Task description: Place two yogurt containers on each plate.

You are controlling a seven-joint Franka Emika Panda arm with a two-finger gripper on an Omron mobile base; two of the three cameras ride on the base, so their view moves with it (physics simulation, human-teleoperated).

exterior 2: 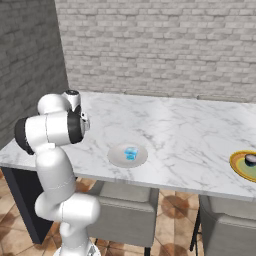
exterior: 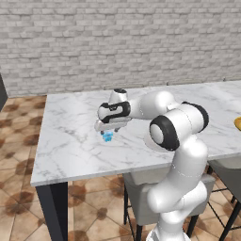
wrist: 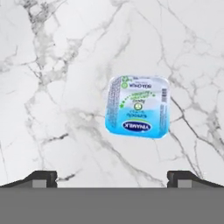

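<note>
The light blue yogurt cup (exterior: 108, 137) sits on the marble table (exterior: 70, 141) directly under the gripper (exterior: 110, 127). Right base view: another cup (exterior 2: 131, 153) rests on the off-white plate (exterior 2: 120, 159). Hand view: fingers (wrist: 41, 177) spread apart, empty, the cup ahead, slightly right of centre.

A whitewashed brick wall (exterior: 117, 42) runs behind a long white marble surface (exterior: 70, 141) veined in grey, carried on a dark leg (exterior: 52, 207) at its near corner. In the right base view a darker grey brick wall (exterior 2: 27, 70) meets the pale one at the left corner. The floor (exterior: 19, 202) is brown terracotta tile with a mottled pattern. Grey upholstered chairs (exterior 2: 125, 212) on thin dark legs are tucked under the near edge. A dark strip (exterior: 2, 92) at the far left may be a cabinet edge. Light is even and soft.
</note>
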